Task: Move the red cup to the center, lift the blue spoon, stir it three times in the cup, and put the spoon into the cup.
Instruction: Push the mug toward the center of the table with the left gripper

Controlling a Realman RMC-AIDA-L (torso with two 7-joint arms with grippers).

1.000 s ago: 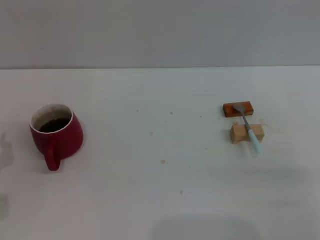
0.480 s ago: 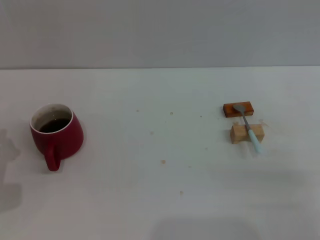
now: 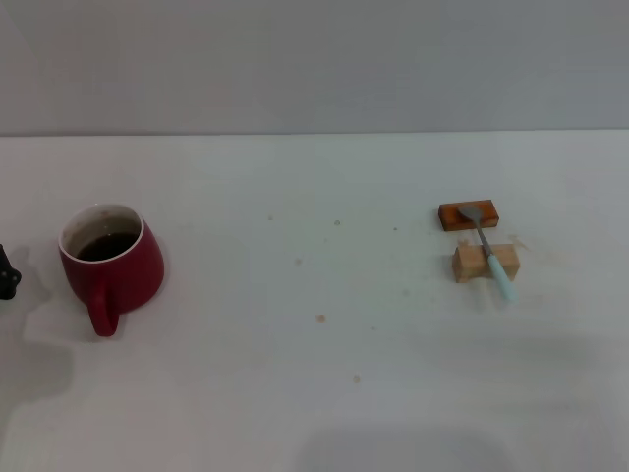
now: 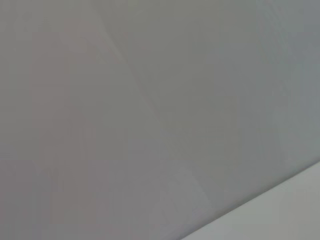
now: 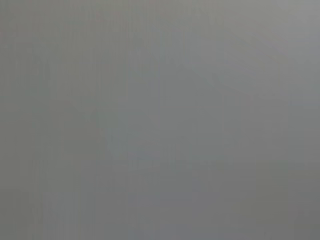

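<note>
At left edge, newly-arrived left hand (image 3: 6, 278).

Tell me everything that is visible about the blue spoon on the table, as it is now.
The blue spoon is small and slim, with a grey metal-looking bowl and a pale blue handle. It lies slanted across two small blocks: its bowl rests on the orange-brown block, its handle crosses the pale wooden block, and the handle's end points toward the robot. It lies at the right of the table. No gripper touches it.

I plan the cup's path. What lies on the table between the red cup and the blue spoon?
In the head view, only bare table with a few small specks lies between the red cup and the blue spoon.
</note>
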